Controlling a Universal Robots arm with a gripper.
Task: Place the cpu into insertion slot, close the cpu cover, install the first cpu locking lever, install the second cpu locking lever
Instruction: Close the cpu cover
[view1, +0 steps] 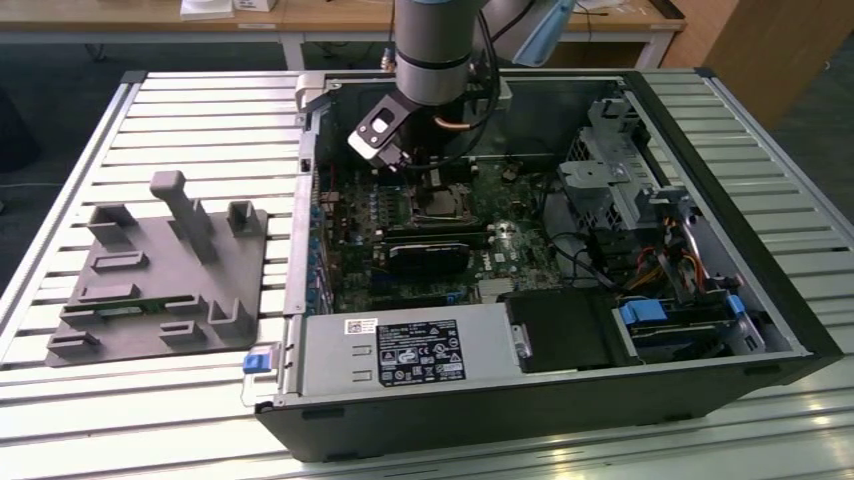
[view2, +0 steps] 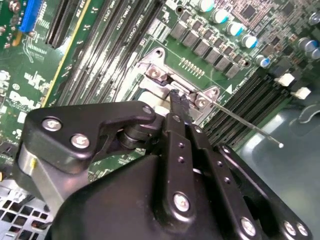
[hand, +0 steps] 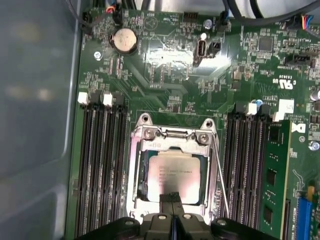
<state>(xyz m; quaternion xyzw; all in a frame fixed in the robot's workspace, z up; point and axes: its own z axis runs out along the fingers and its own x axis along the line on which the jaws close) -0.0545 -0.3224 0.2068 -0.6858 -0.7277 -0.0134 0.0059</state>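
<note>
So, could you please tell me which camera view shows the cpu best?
The first wrist view: the cpu lies face-up, framed by the cpu cover. In the second wrist view the gripper blocks most of it. In the exterior view it is too small to make out.

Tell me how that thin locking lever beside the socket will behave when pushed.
The locking lever is a long, thin metal rod, so it likely flexes springily. Its smooth, narrow surface may let a pushing finger slip off.
</note>
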